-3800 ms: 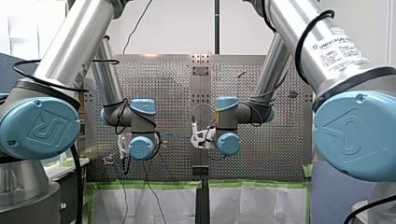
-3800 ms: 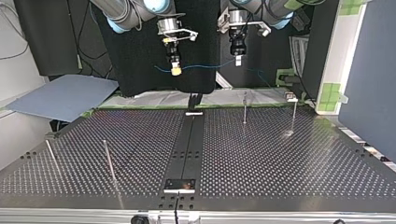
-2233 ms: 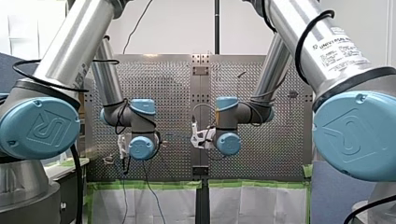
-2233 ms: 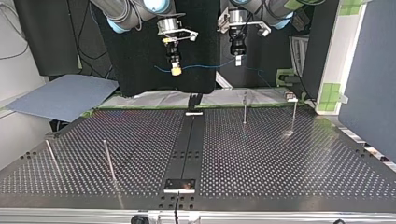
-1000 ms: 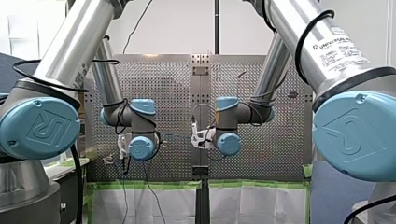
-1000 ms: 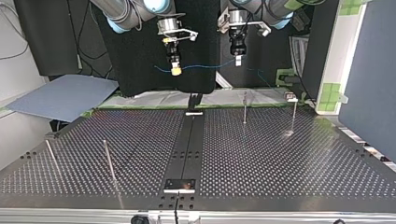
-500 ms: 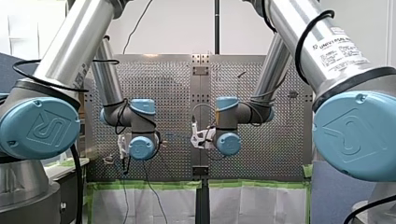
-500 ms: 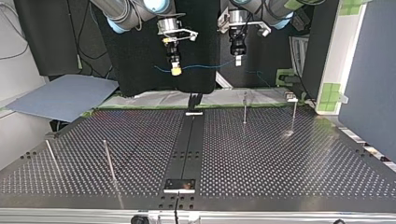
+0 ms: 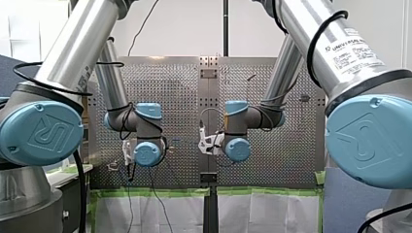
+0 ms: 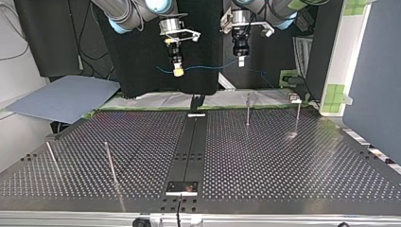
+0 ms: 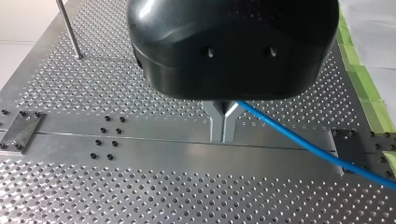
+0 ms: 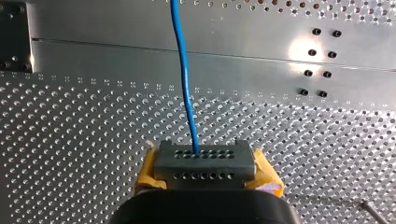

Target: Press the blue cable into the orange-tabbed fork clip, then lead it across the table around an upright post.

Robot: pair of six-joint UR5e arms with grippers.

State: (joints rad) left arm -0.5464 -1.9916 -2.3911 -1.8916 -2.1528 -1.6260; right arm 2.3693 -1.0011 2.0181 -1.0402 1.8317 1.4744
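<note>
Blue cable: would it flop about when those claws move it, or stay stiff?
Probably floppy: the cable sags slightly between my left gripper and my right gripper. Likely light, being so thin. Its short free end juts out, so perhaps slightly springy.

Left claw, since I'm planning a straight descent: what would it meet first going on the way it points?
Likely the smooth centre strip of the perforated table: my left claw, shut on the blue cable, points at it with nothing visible between, though the gap is hard to judge.
</note>
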